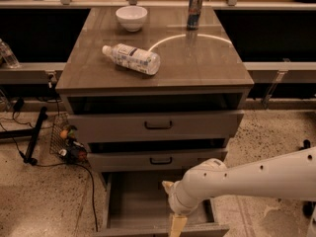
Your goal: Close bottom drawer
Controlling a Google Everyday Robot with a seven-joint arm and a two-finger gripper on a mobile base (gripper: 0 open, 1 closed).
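The bottom drawer, the lowest and narrowest of three grey wood-grain drawers, stands pulled far out of the cabinet. Its long grey tray is open to view, and its short front panel lies at the lower edge of the picture. The handle on that panel cannot be seen.

The robot's white arm reaches in from the right, low across the front of the cabinet. Its rounded wrist hangs over the right part of the open tray. The tan hand points downward from the wrist, at the front panel of the bottom drawer, near the panel's middle. The hand is wide apart; whether it touches the panel cannot be told.

Above the bottom drawer, the mid-width grey drawer with a small black bar handle is out a little. The widest, tallest-fronted grey drawer above that, with its own black bar handle, is also out, and a dark gap shows behind each.

On the grey wood-grain counter a clear plastic bottle with a white label lies on its side towards the left. A white round bowl stands at the back, and a slim metal can stands upright to the right of the bowl, well apart from it.

On the speckled floor to the left of the cabinet sits a wire basket, and a black cable runs beside it.
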